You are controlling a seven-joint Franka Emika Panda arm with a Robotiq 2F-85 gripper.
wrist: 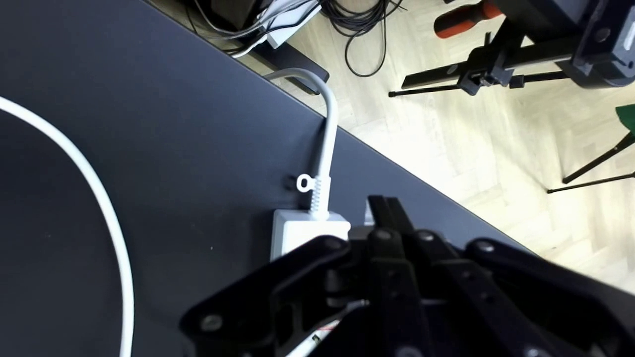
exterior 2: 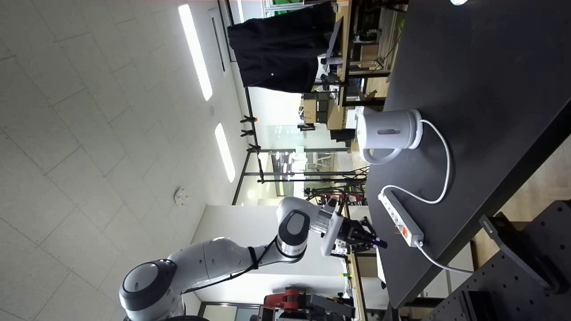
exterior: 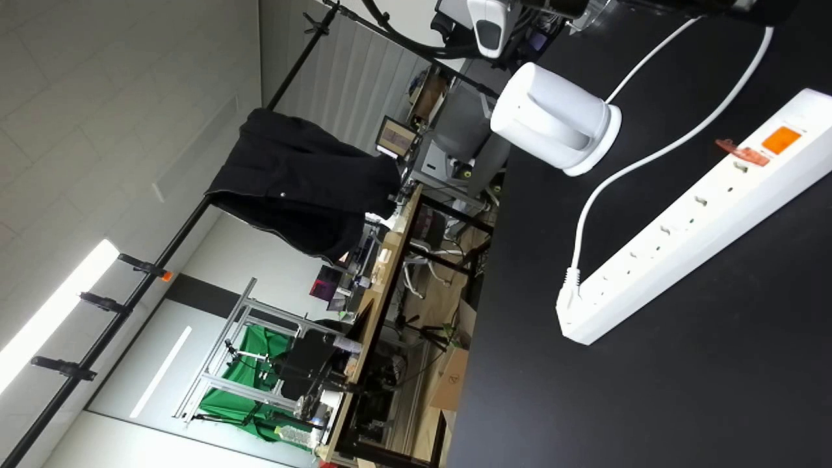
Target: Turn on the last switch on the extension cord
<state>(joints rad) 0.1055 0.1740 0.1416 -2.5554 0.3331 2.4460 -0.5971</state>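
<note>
Black tabletop (exterior: 552, 390) spreads from two to five o'clock in an exterior view. On it, your white extension cord (exterior: 692, 211) lies at three o'clock, with an orange switch (exterior: 780, 140) toward its two o'clock end and a plug (exterior: 569, 302) at its eight o'clock end; a white kettle (exterior: 552, 117) stands off toward ten. In an exterior view, your gripper (exterior 2: 381, 243) hangs near the extension cord, apart from it, toward its eight o'clock. In the wrist view you see the fingers (wrist: 379, 213) together; the extension cord shows at six o'clock, partly hidden behind your gripper, its cable (wrist: 329, 140) running toward twelve over the tabletop's edge.
</note>
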